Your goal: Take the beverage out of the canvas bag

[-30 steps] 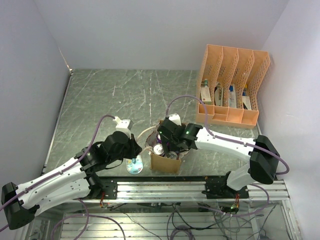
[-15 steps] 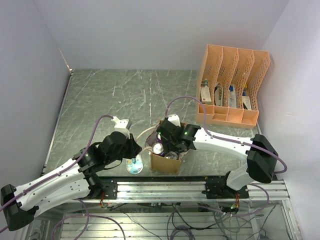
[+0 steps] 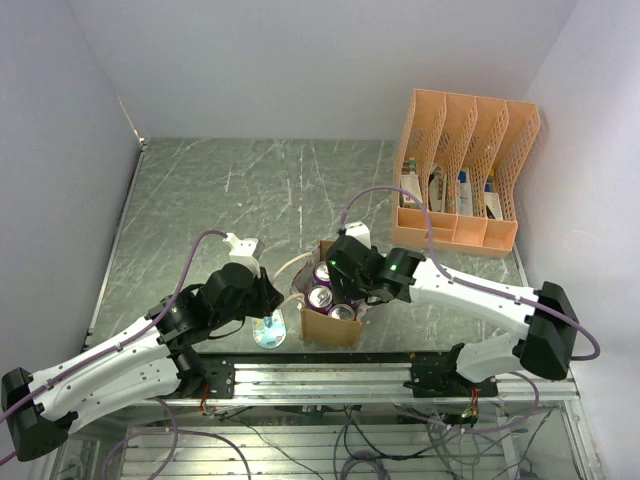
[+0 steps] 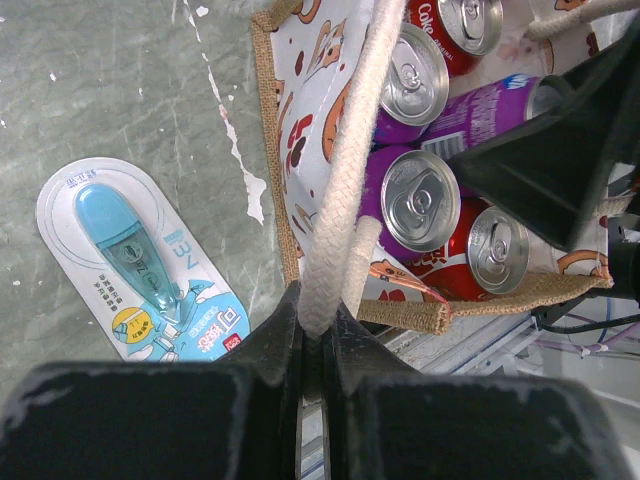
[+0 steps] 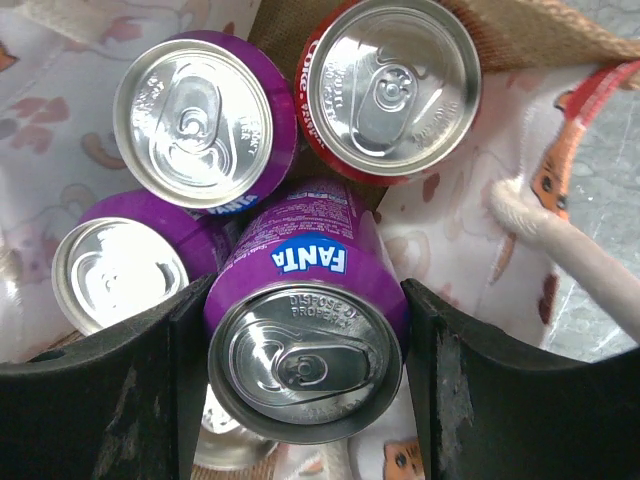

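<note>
The tan canvas bag (image 3: 330,328) stands at the table's near edge, its printed lining (image 4: 300,130) showing, with several cans upright inside. My left gripper (image 4: 318,315) is shut on one cream rope handle (image 4: 350,160) at the bag's left side (image 3: 278,300). My right gripper (image 5: 307,300) is over the bag's mouth (image 3: 345,272), shut on a purple Fanta can (image 5: 305,330) held among the other cans. A red cola can (image 5: 390,85) and two purple cans (image 5: 195,120) stay around it. The second handle (image 5: 560,250) lies to the right.
A blue correction-tape pack (image 3: 268,330) lies flat just left of the bag, also in the left wrist view (image 4: 140,265). An orange perforated file organizer (image 3: 460,170) stands at the back right. A metal rail (image 3: 400,375) runs along the near edge.
My right arm has swung its elbow to the right and its gripper has risen a little over the bag, so more can tops show. My left gripper has stayed on the handle.
</note>
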Robot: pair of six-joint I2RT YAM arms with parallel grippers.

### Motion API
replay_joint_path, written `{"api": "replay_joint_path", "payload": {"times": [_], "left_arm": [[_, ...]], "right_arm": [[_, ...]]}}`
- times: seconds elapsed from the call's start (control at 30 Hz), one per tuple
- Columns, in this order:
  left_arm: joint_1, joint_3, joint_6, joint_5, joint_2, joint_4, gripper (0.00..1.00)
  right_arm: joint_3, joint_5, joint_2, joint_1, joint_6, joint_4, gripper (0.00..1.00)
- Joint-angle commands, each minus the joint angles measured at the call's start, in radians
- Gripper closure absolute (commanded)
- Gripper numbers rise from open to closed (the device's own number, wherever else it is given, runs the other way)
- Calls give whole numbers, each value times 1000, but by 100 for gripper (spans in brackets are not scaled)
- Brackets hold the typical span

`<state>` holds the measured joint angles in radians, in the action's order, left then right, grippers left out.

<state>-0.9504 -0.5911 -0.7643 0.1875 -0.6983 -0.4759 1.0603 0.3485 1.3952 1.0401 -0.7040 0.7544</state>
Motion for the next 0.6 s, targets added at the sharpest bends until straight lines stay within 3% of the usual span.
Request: {"api": "replay_joint_path", "payload": {"times": [0.0,0.2,0.57], "left_arm": [[4,-5,-5,-6,10,-2,93],[3,-5,-7,-2,16,-9,93],[3,6,-15,-13,23,-5,93]], "right_arm": [[34,-17,-95,14,-10,-29,91],[12,-39,-188,12,-21,-88,98],[-53,-136,-298,-10,-34,-240,100]]}}
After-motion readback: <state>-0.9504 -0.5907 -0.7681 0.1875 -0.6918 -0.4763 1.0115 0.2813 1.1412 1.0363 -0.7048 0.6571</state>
